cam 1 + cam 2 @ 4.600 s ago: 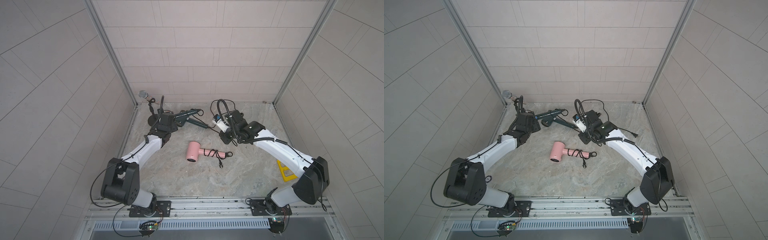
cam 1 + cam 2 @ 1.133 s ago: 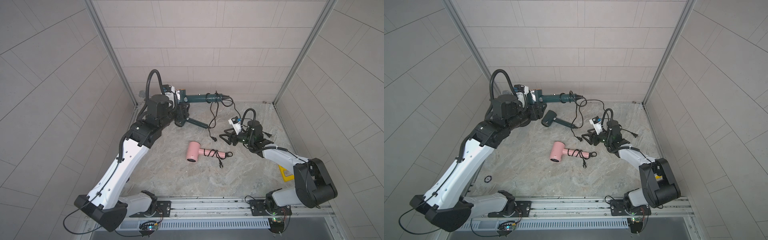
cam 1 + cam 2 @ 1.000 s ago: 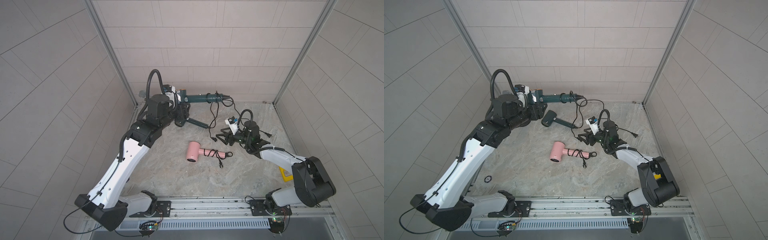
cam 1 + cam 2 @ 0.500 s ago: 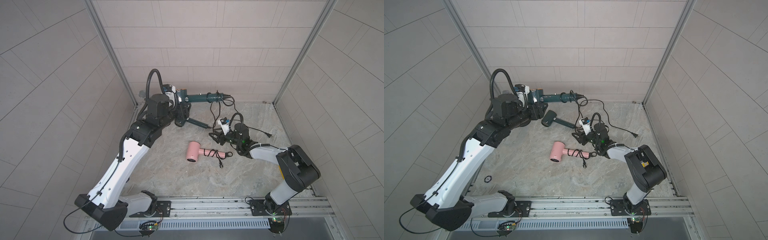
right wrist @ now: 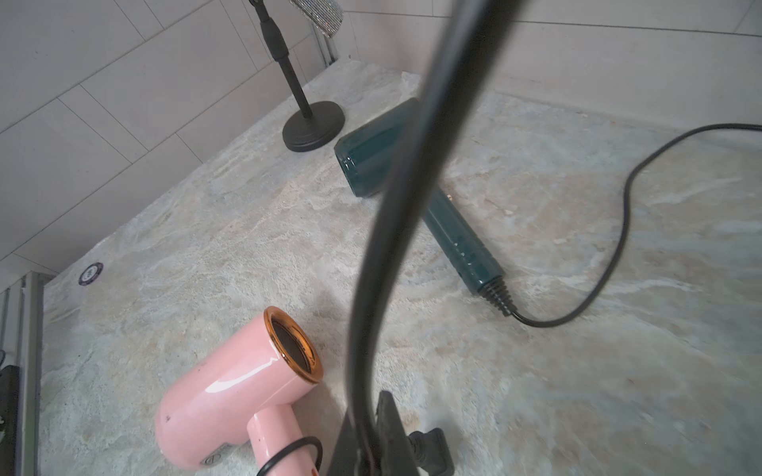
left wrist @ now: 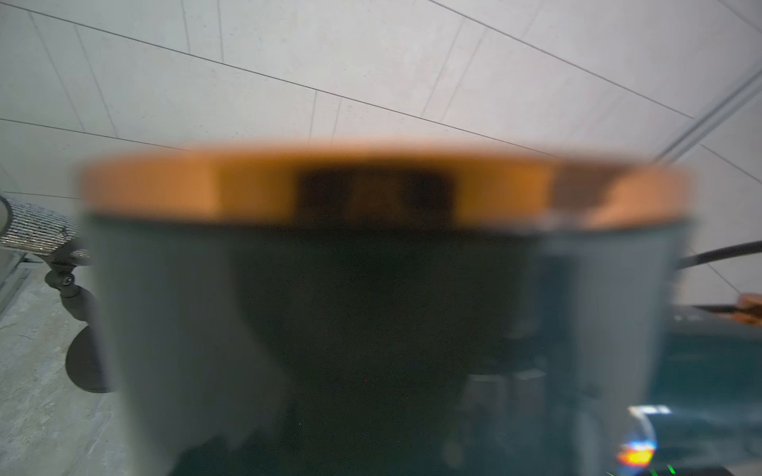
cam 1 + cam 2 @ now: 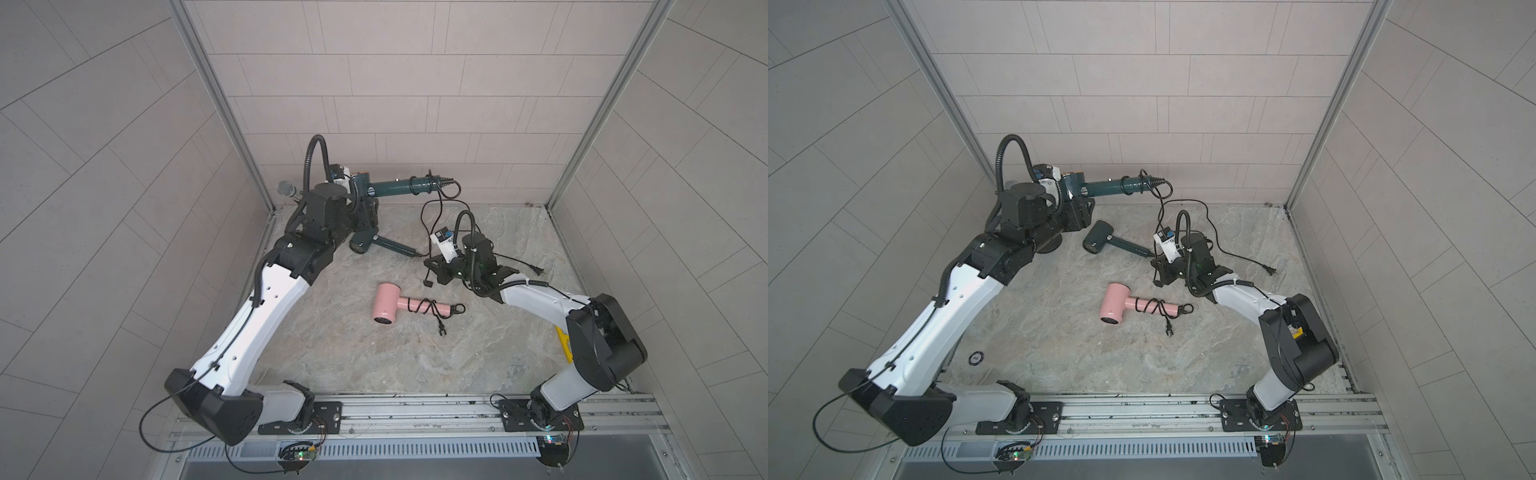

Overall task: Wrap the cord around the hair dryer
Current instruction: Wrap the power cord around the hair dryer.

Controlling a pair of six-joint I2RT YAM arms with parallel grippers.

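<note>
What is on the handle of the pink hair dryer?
A black cord is wound around the handle of the pink hair dryer, and its plug lies on the table beside it. The handle's underside is hidden, so turns there cannot be seen.

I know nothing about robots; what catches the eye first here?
The left gripper holds a teal hair dryer aloft by the back wall, its black cord trailing down to the shut right gripper. In the middle lies a pink hair dryer, cord wound round its handle.
</note>
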